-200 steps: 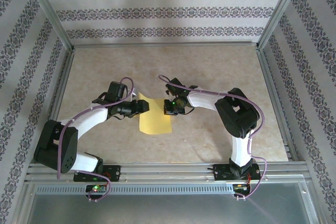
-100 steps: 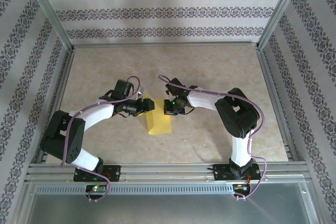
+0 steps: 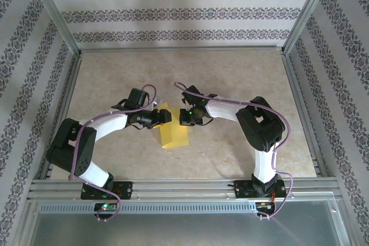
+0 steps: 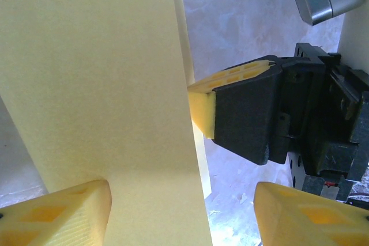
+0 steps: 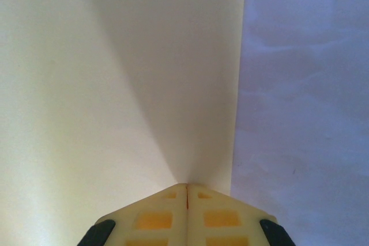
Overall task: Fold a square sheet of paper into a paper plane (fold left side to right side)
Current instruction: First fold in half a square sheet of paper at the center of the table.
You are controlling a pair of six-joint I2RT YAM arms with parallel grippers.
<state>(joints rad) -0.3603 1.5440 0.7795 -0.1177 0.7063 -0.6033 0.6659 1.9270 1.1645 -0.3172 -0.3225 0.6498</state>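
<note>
The square sheet of paper (image 3: 173, 135) lies mid-table as a narrow yellow strip, its left side raised and swung over toward the right. My left gripper (image 3: 164, 116) is at the sheet's far left corner. In the left wrist view the left gripper (image 4: 181, 200) is open, and the lifted flap (image 4: 98, 84) leans on its left finger (image 4: 57, 211). My right gripper (image 3: 185, 120) is shut, with its tip pressed down on the sheet's right part (image 5: 115, 84). The right wrist view has the right gripper (image 5: 187, 187) just inside the paper's right edge.
The beige table (image 3: 230, 79) is bounded by aluminium rails (image 3: 300, 102) and patterned walls. The right arm's black wrist body (image 4: 271, 113) stands close in front of my left gripper. Bare table (image 5: 305, 113) lies right of the sheet.
My left gripper has moved slightly right toward the right gripper, pushing the sheet's left side further over. The visible paper has narrowed. The right arm has stayed still.
</note>
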